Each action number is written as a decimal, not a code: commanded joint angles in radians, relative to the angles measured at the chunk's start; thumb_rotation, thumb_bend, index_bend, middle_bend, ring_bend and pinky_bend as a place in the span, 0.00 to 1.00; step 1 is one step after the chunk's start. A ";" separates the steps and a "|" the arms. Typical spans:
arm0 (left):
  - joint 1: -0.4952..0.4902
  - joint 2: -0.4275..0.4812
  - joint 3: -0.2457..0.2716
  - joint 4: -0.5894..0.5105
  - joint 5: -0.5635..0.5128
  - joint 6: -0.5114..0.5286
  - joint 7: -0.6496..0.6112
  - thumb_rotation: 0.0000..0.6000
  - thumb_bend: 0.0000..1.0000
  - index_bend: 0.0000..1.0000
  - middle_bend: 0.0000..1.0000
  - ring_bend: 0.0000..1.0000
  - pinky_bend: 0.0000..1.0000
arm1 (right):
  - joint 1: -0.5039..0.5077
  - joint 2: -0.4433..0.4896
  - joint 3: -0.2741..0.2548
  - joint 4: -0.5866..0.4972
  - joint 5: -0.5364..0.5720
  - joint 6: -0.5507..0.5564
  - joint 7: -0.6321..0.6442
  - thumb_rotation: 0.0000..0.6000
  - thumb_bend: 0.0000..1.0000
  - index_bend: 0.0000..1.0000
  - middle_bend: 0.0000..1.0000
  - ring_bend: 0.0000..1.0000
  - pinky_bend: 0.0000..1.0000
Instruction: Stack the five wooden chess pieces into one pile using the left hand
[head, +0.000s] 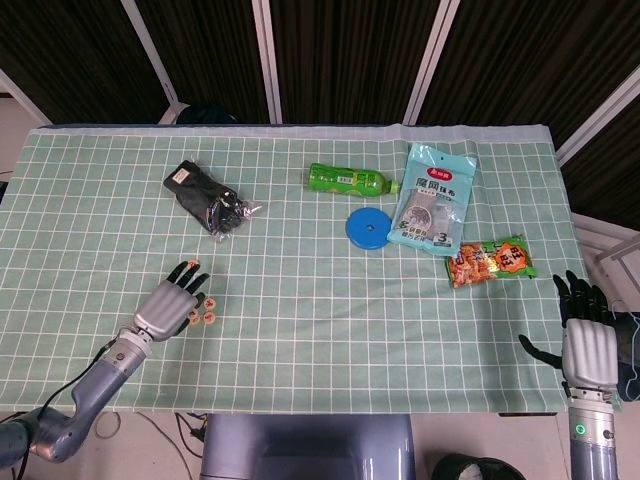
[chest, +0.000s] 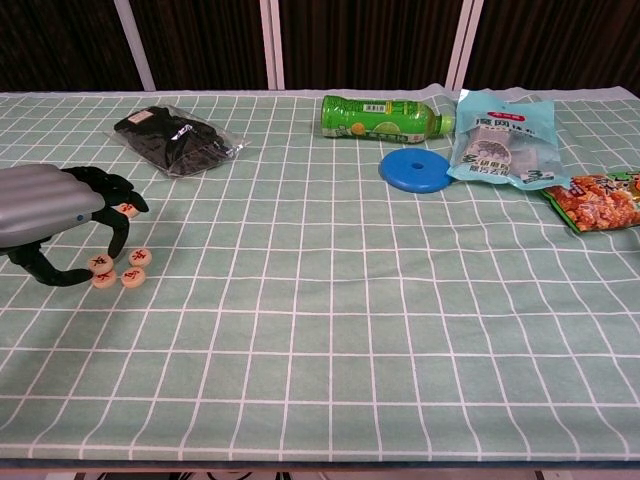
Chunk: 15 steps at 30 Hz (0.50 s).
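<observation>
Left hand (chest: 55, 215): fingers curled down over the wooden chess pieces (chest: 120, 270) on the left part of the table; whether it pinches one, cannot tell. Beyond: black packet (chest: 178, 138), green bottle (chest: 380, 117), blue disc (chest: 416, 169), snack bags (chest: 505, 140).
</observation>
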 joint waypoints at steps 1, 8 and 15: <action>-0.001 0.000 -0.001 -0.001 0.000 -0.003 0.005 1.00 0.35 0.50 0.12 0.00 0.08 | 0.000 0.000 0.001 0.000 0.001 0.001 -0.001 1.00 0.25 0.06 0.00 0.02 0.00; 0.001 0.000 0.000 -0.007 0.001 -0.009 0.015 1.00 0.35 0.49 0.12 0.00 0.08 | 0.000 0.000 0.000 0.001 0.001 0.000 -0.001 1.00 0.25 0.06 0.00 0.02 0.00; 0.002 0.002 0.000 -0.012 0.000 -0.014 0.028 1.00 0.35 0.49 0.12 0.00 0.08 | -0.001 -0.001 0.003 0.000 0.002 0.004 -0.001 1.00 0.25 0.06 0.00 0.02 0.00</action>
